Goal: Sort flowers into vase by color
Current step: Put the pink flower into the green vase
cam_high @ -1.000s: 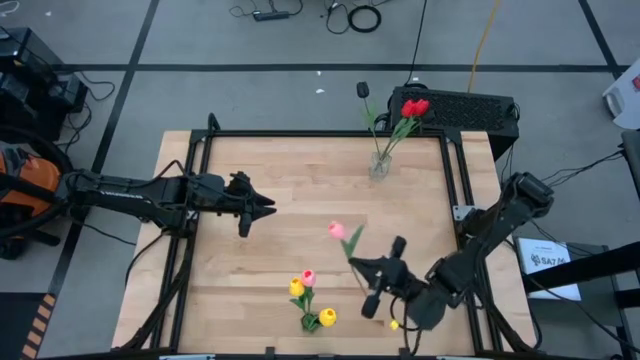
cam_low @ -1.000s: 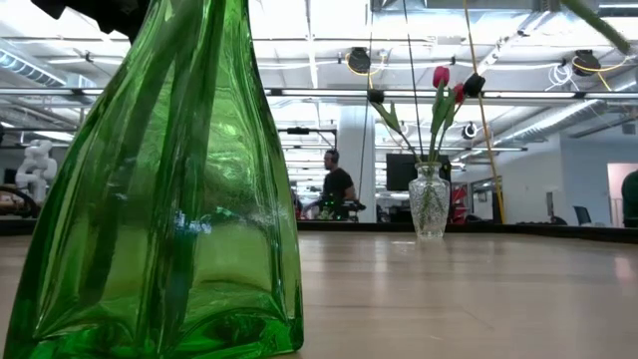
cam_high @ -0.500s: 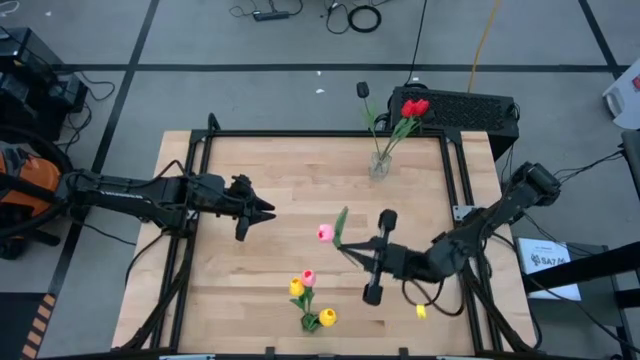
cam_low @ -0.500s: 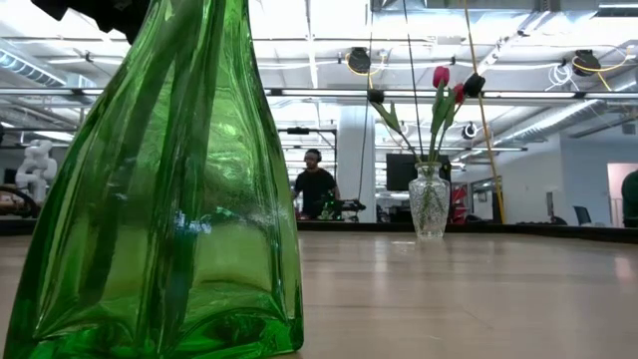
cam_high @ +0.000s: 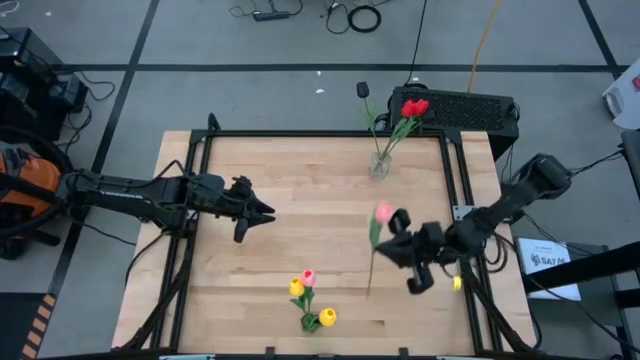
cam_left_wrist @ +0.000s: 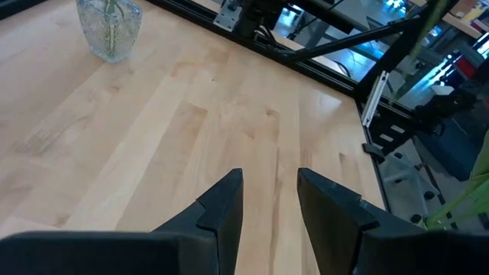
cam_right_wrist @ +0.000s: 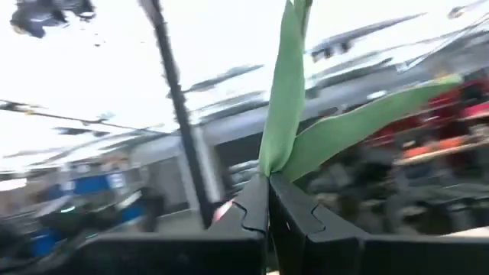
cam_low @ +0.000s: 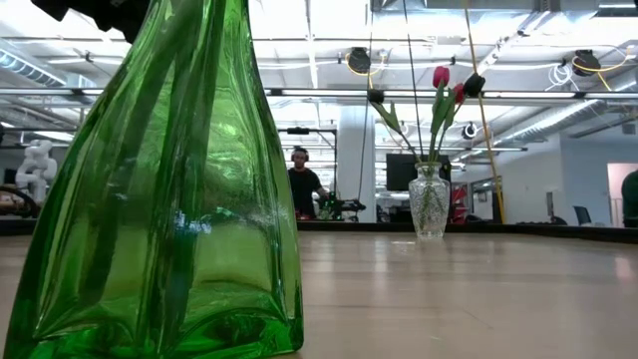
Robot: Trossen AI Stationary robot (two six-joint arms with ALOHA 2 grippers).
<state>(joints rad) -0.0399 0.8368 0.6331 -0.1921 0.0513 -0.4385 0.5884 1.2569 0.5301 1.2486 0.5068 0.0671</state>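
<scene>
So my right claw [cam_high: 390, 238] is clamped tight on the stem of a pink tulip [cam_high: 383, 212], holding it up over the right side of the table [cam_high: 300, 180], a bit in front of the clear vase [cam_high: 379, 163] with the red and black ones. Green vase [cam_high: 312, 322] near the front edge has pink and yellow. Left claw [cam_high: 262, 211] hangs over the left side, fingers apart, holding nothing.

Blurred past my right fingers

The pink tulip [cam_right_wrist: 284, 107] I pinch runs off at twelve o'clock, head unseen; the room behind smears.
</scene>
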